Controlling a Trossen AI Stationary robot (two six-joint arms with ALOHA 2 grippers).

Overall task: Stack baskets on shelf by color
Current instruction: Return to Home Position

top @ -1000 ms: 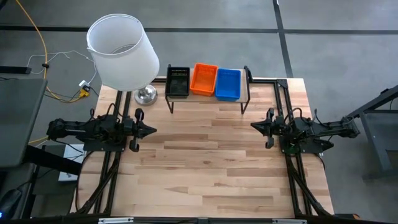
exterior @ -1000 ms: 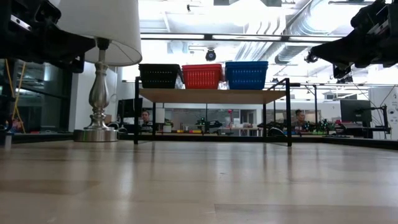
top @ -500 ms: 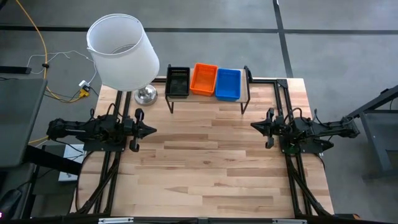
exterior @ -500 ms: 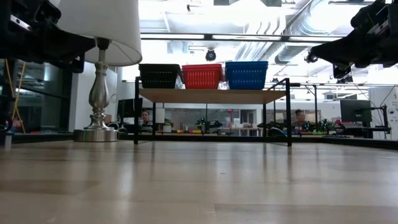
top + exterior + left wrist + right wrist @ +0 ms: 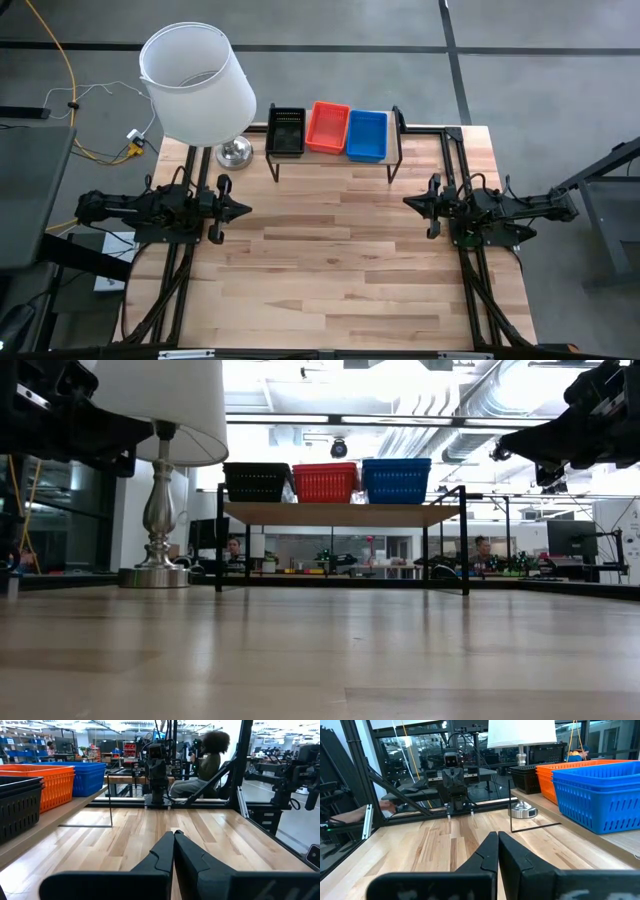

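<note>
Baskets: all the ones in view sit on the shelf, sorted by colour. Judged from that, the stacking looks done.

- Table: the high view shows no basket on the wood in front of the shelf, so nothing looks left to pick up.
- Shelf: stands at the far edge of the table, between the two arms and just beside the lamp.
- Along the shelf top, side by side from the lamp end: black stack, red-orange stack, blue stack. The tops are near level in the low view. The left wrist view shows nested rims on the black one. Can't tell the count per stack.
- Left gripper: at the table's left edge, well apart from the shelf, fingers pressed together, holding nothing.
- Right gripper: mirrored at the right edge, fingers also closed on nothing.

Both arms are pulled in and face each other across the table, which looks like a parked pose. My read: at most the homing move needs to finish.
</note>
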